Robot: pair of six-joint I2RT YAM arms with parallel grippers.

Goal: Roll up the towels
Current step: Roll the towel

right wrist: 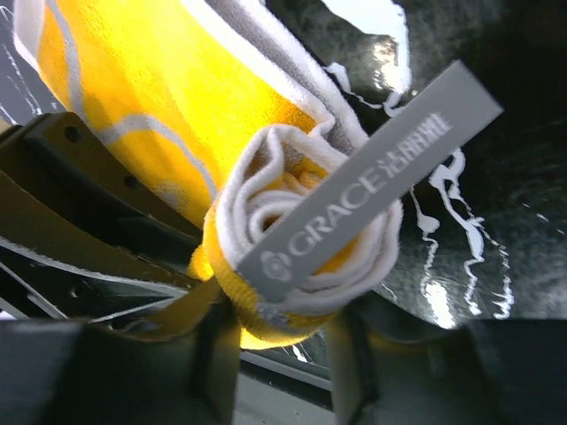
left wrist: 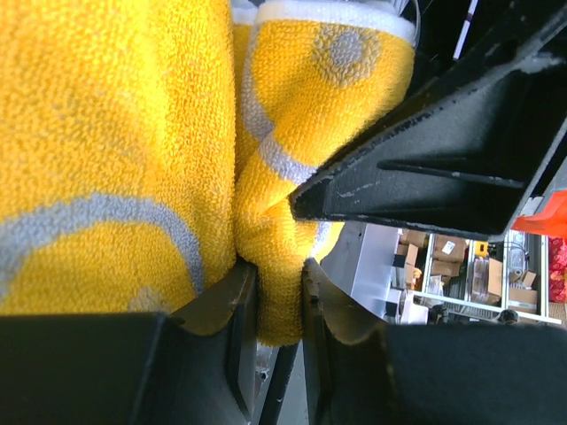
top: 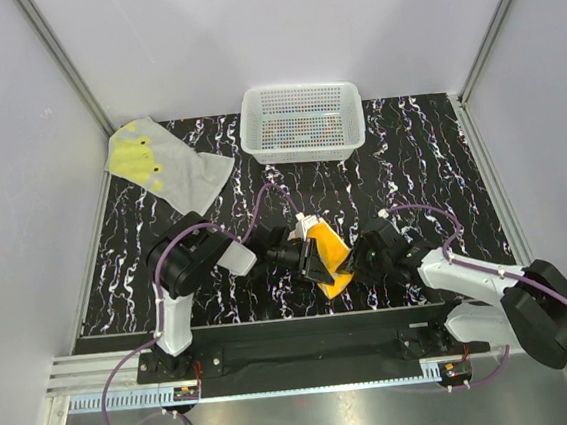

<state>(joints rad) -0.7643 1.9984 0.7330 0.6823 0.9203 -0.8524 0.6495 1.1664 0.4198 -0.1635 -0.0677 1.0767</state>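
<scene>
Near the front edge of the bench [top: 409,160], a black marbled top veined in white, at its middle: one small bright yellow terry towel with white rings and stripes [top: 333,256], partly rolled, raised between two grippers. Left gripper [top: 306,256], one: fingers [left wrist: 235,310] nearly closed, pinching a fold of the yellow towel between them. Right gripper [top: 360,255], one: jaws about half closed, one on each side of the coiled end of the yellow towel and pressed against it; the white inner layers show as a spiral. One grey fabric label [right wrist: 363,190], lettered GRACE in white, stands out from that coiled end. Far left corner of the bench: one small light grey towel with yellow-green blotches [top: 166,163], lying open and flat, a little rumpled, well apart from both grippers. Middle of the far edge: one white perforated plastic basket [top: 256,135], rectangular, upright, near the grey towel's right corner. Towels counted: two. Baskets: one.
</scene>
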